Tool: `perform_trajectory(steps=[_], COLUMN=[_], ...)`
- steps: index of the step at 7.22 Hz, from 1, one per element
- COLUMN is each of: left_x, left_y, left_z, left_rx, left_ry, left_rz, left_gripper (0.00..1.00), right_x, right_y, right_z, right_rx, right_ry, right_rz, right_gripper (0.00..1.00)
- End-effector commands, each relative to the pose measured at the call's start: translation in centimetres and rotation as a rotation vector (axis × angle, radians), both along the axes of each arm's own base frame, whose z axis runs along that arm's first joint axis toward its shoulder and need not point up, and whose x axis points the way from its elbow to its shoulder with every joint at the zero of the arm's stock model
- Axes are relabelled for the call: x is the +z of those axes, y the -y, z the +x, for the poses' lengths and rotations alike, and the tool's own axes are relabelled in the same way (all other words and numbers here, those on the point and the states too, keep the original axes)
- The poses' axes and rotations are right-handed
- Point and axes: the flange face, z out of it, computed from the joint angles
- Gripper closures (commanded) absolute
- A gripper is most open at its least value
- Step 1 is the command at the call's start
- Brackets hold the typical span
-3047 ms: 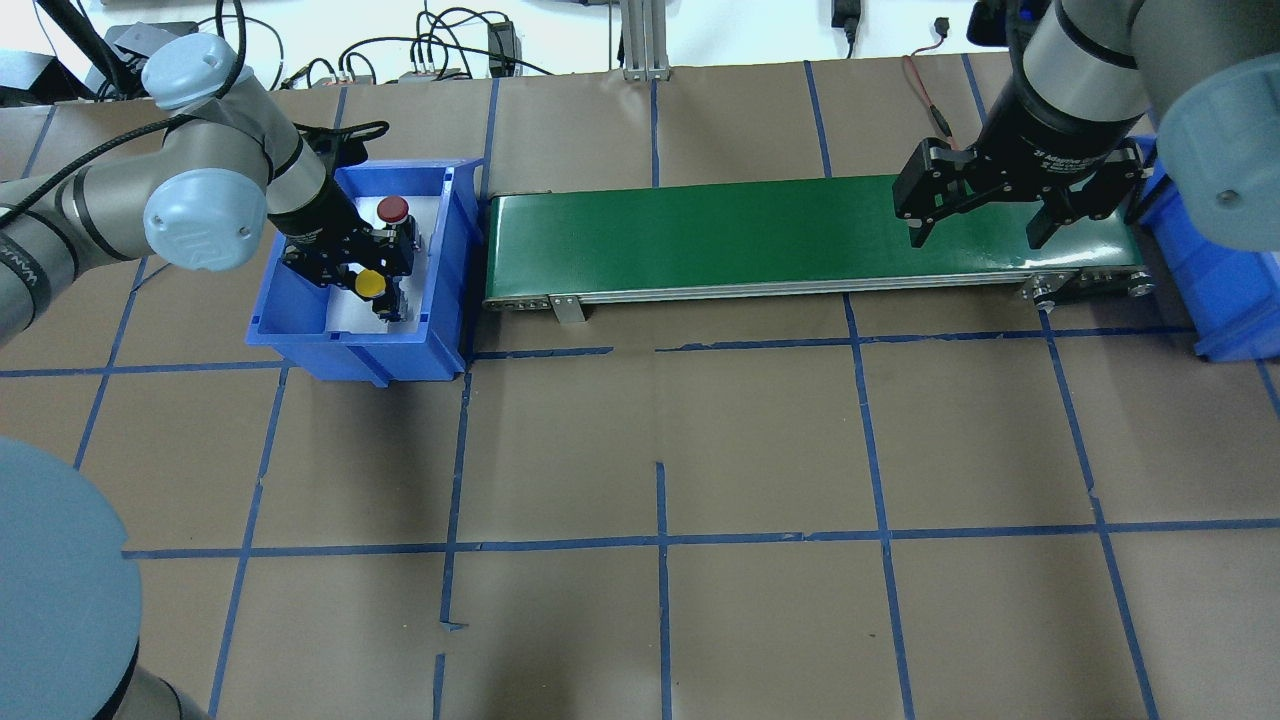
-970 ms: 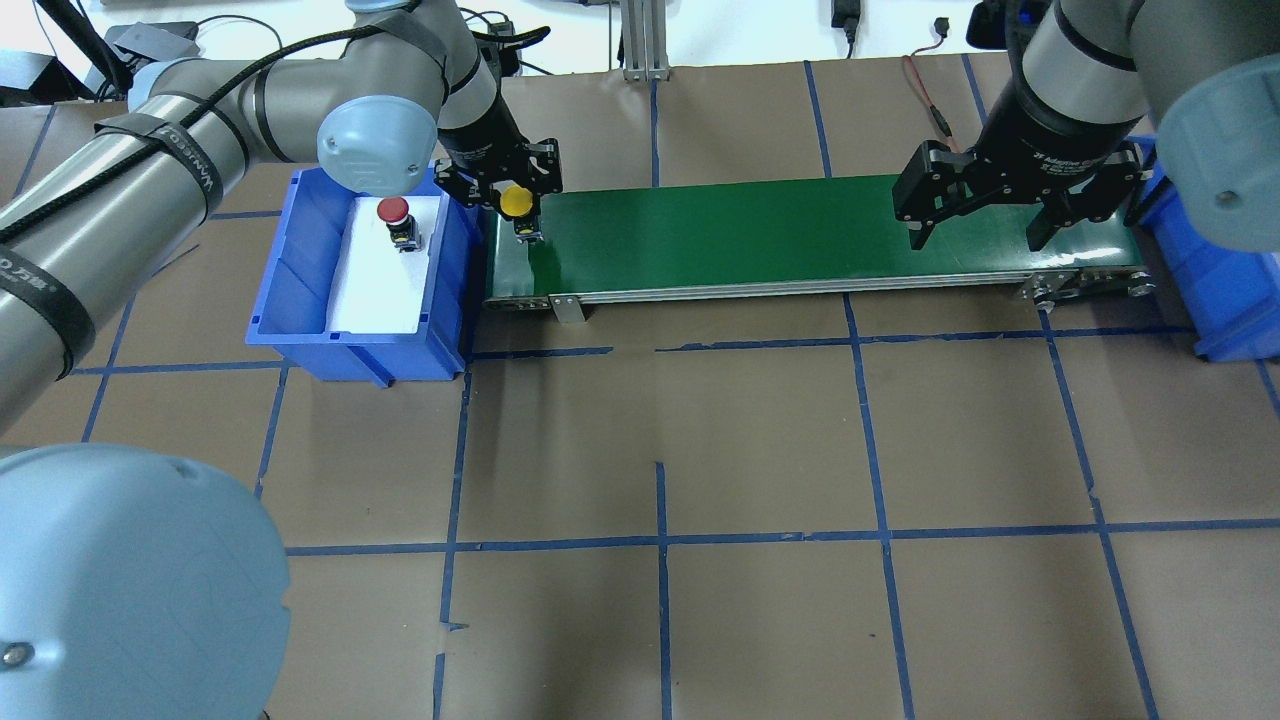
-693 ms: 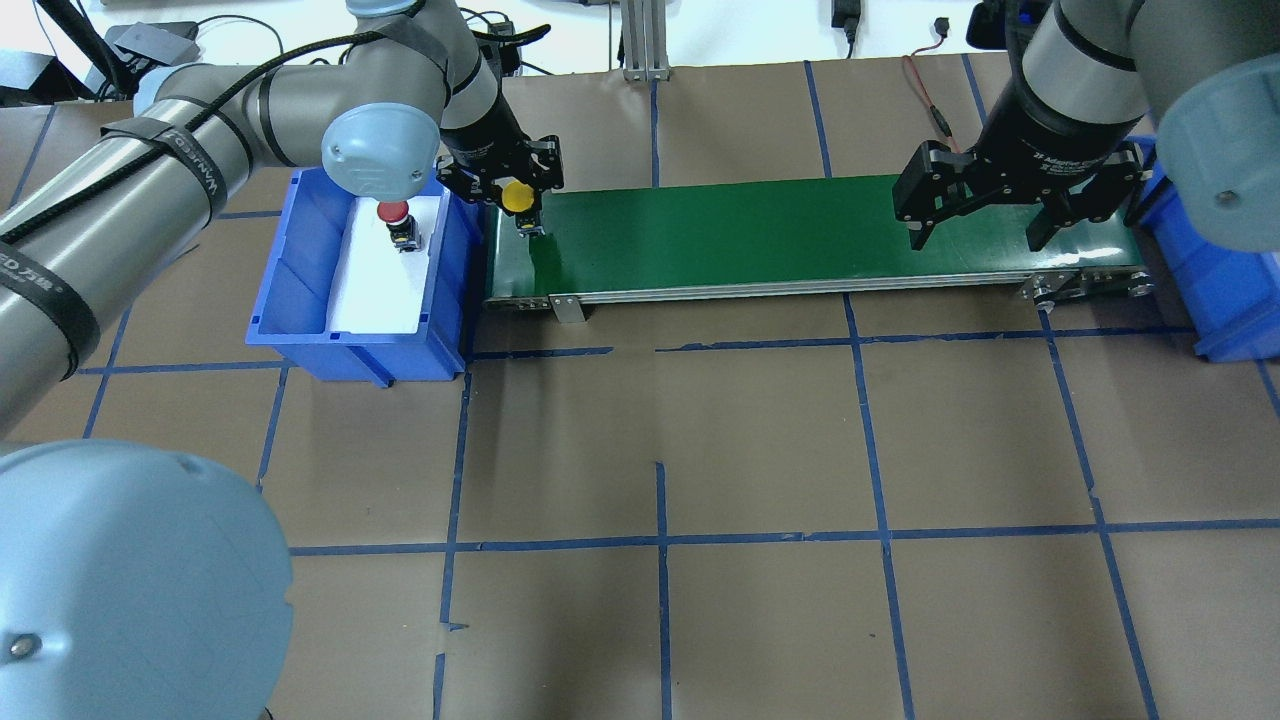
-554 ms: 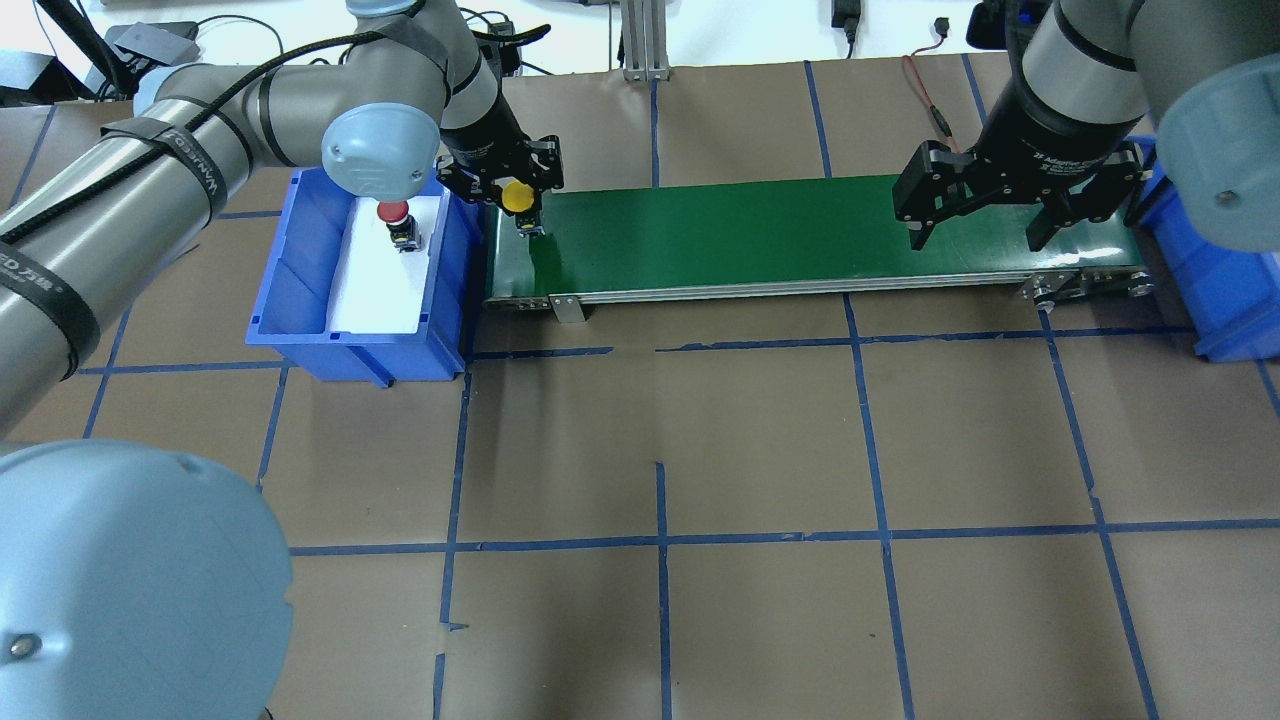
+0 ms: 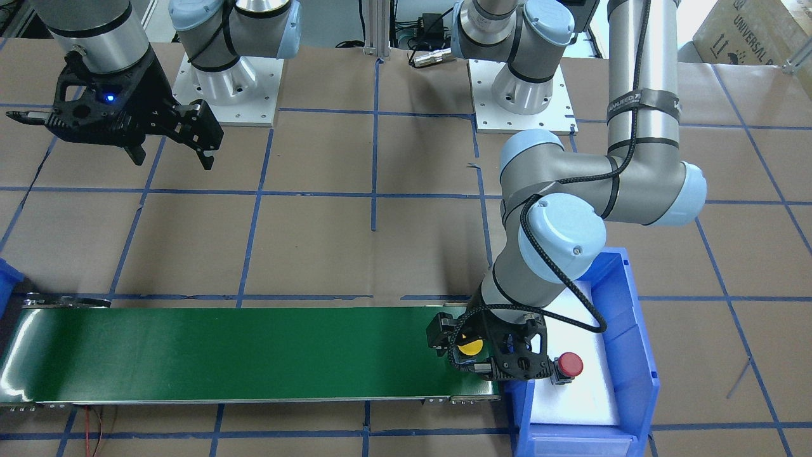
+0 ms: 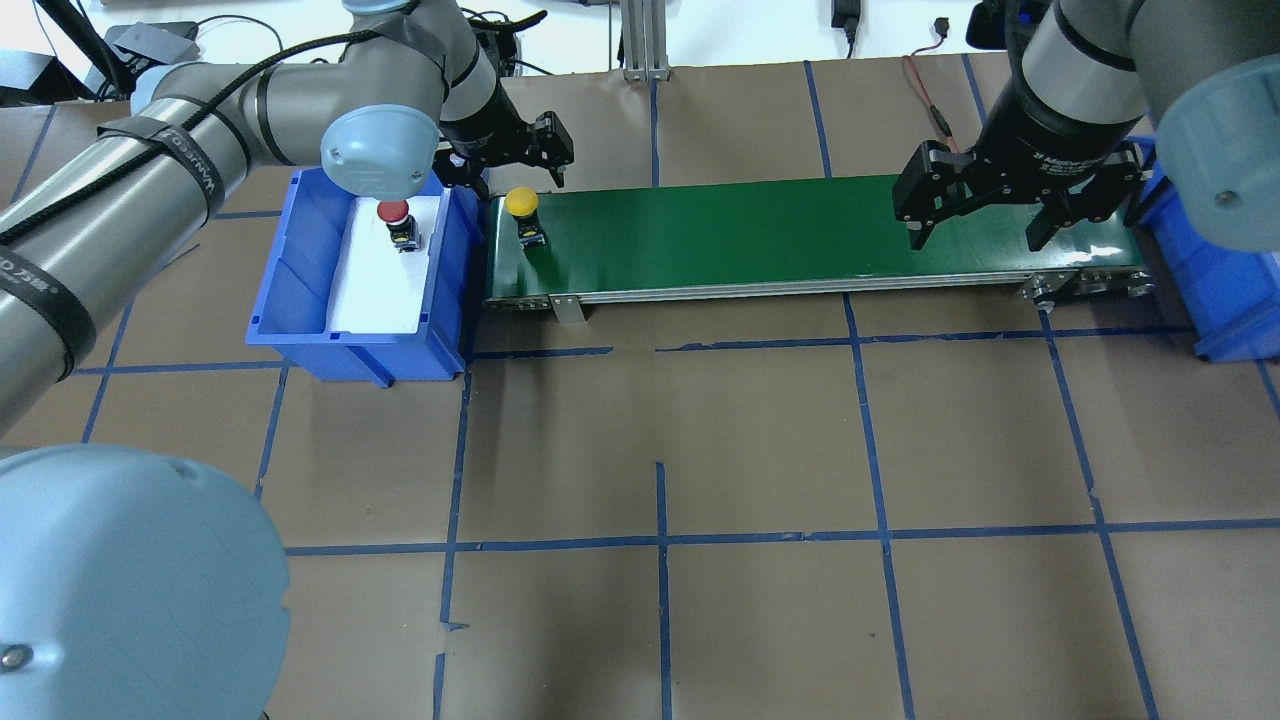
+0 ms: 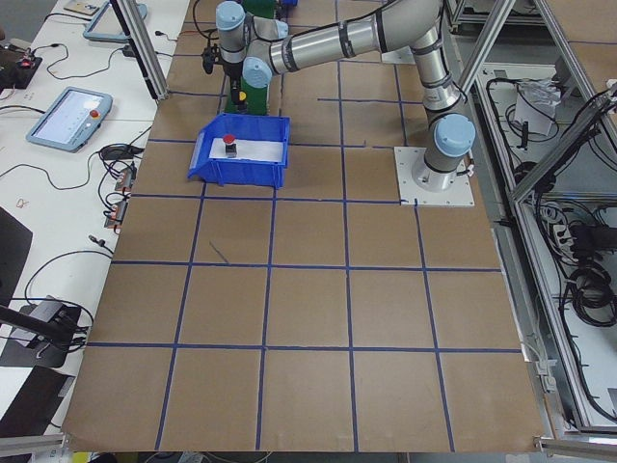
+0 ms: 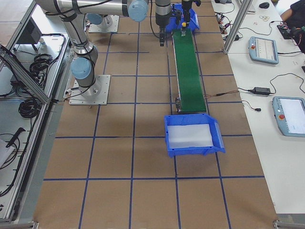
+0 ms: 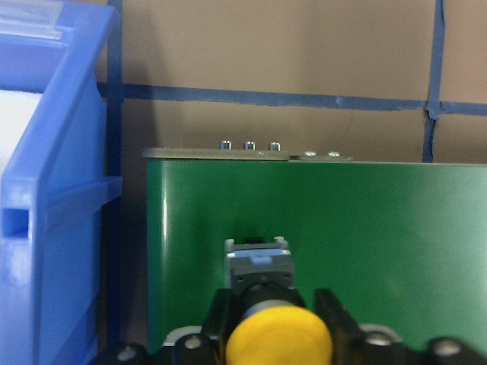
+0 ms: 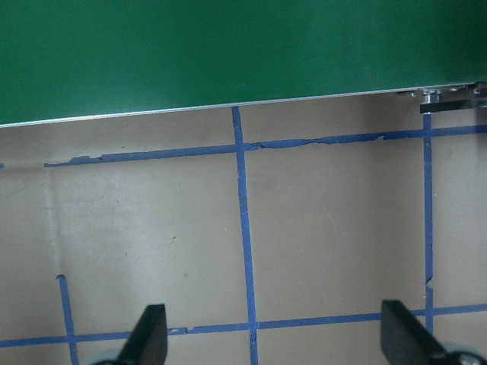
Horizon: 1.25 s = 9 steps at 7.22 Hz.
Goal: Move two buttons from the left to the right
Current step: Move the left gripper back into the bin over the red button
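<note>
You are seeing the left hand [image 6: 510,176], spread apart, hovering by the yellow button [image 6: 521,203], probably light, rigid and top-heavy; best gripped at its grey base [image 9: 259,268].

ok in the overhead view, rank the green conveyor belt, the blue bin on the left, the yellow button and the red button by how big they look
1. green conveyor belt
2. blue bin
3. yellow button and red button: these look alike, too close to rank
</note>
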Motion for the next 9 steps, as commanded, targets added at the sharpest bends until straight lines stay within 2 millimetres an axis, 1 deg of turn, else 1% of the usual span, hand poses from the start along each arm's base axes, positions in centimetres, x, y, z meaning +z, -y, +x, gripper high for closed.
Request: perform_trajectory(steps=[1,2,3,4,5,6,7,8,9], left_x=[3.7,4.2,5.4,5.8,5.5,3.9,1.3,-0.6,-2.6], left_y=[0.7,1.3,2.6,2.7,2.6,2.6,2.6,2.7,2.6], left_z=[0.9,3.9,8.6,10.3,11.1,11.3,12.6,15.9,17.4], left_rx=[-0.032,-0.076,-0.037,-0.051,-0.047,-0.047,-0.053,-0.065,-0.016], left_ry=[0.018,0.061,0.098,0.121,0.171,0.171,0.171,0.166,0.15], left_rz=[-0.057,-0.074,-0.08,-0.038,-0.022,0.008,0.052,0.086,0.123], left_gripper=[0.0,0.0,0.0,0.0,0.0,0.0,0.0,0.0,0.0], right_x=[0.1,0.1,0.0,0.0,-0.1,0.0,0.0,-0.1,0.0], right_y=[0.1,0.1,0.1,0.1,0.0,0.1,0.1,0.0,0.1], right_z=[-0.1,-0.1,-0.1,-0.2,-0.2,-0.2,-0.2,-0.2,-0.2], right_rx=[-0.003,-0.002,-0.002,-0.004,-0.004,-0.004,-0.004,-0.004,-0.004], right_ry=[0.0,0.0,0.0,0.0,-0.001,-0.002,-0.001,-0.004,-0.006], right_rz=[-0.002,-0.002,-0.001,-0.001,0.002,-0.001,0.001,0.003,0.001], right_gripper=[0.0,0.0,0.0,0.0,0.0,0.0,0.0,0.0,0.0])
